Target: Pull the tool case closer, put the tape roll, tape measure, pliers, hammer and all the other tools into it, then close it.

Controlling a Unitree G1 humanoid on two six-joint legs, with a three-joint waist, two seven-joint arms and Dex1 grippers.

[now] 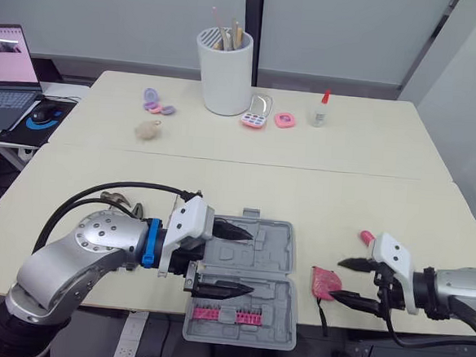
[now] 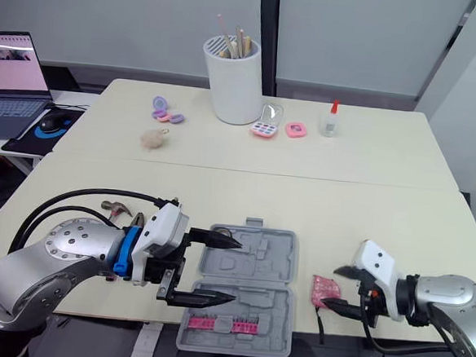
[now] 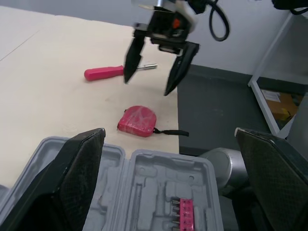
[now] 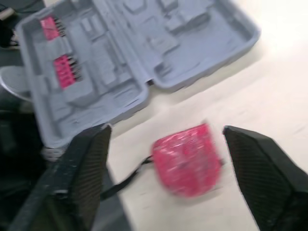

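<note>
Your right gripper point(image 1: 336, 279) stands open just right of the case point(image 1: 253, 253), its two fingers pointing at the tape measure point(image 1: 325, 283) but not touching it, so the step in hand looks like picking that up. Bring the fingers down on either side of the red body, not the black strap point(image 3: 169, 132) trailing off it (the strap would likely slip). Close only once both fingers flank the housing squarely. Then lift it over the case wall and set it in a moulded recess, away from the pink bit rack point(image 1: 227, 315) in the near half. Your left gripper point(image 1: 252, 263) hangs open above the case, holding nothing; I'd use it to steady the case. A pink-handled screwdriver point(image 3: 103, 73) lies beyond the tape measure and a hammer point(image 1: 116, 197) lies left of the case, both yet to go in. No brand, label or writing can be read on the case or the tools
</note>
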